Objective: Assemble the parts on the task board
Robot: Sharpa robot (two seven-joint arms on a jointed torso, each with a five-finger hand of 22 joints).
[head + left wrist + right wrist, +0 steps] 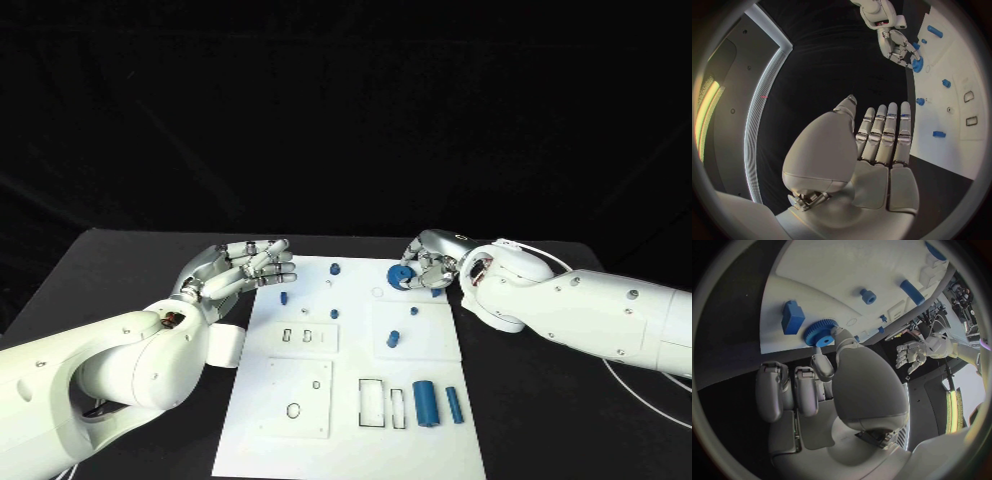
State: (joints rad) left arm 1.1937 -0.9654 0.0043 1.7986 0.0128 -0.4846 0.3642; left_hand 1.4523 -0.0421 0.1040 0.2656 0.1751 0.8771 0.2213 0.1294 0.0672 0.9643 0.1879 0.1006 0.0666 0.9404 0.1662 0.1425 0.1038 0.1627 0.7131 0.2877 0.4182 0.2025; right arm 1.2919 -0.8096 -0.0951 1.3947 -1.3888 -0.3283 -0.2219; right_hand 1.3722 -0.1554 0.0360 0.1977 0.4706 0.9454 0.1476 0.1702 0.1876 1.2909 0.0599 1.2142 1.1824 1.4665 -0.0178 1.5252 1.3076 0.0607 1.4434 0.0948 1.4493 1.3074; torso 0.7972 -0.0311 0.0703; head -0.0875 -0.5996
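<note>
The white task board (281, 400) lies in the middle of the black table. My right hand (437, 265) is over its far right corner and pinches a blue gear (400, 273) between thumb and a finger; the gear (820, 333) sits at the board's (823, 270) edge, and I cannot tell whether it touches the board. My left hand (245, 265) hovers at the far left corner, fingers straight and holding nothing. In the left wrist view the left hand (876, 145) is flat beside the board (957, 150), with the right hand (897, 46) and gear (917, 63) beyond it.
Several small blue pegs (335, 268) stand on the board's far half. A blue piece (389, 340) stands mid-board. Two blue cylinders (426, 400) lie near the front right, beside rectangular slots (372, 402). A blue block (792, 317) stands close to the gear.
</note>
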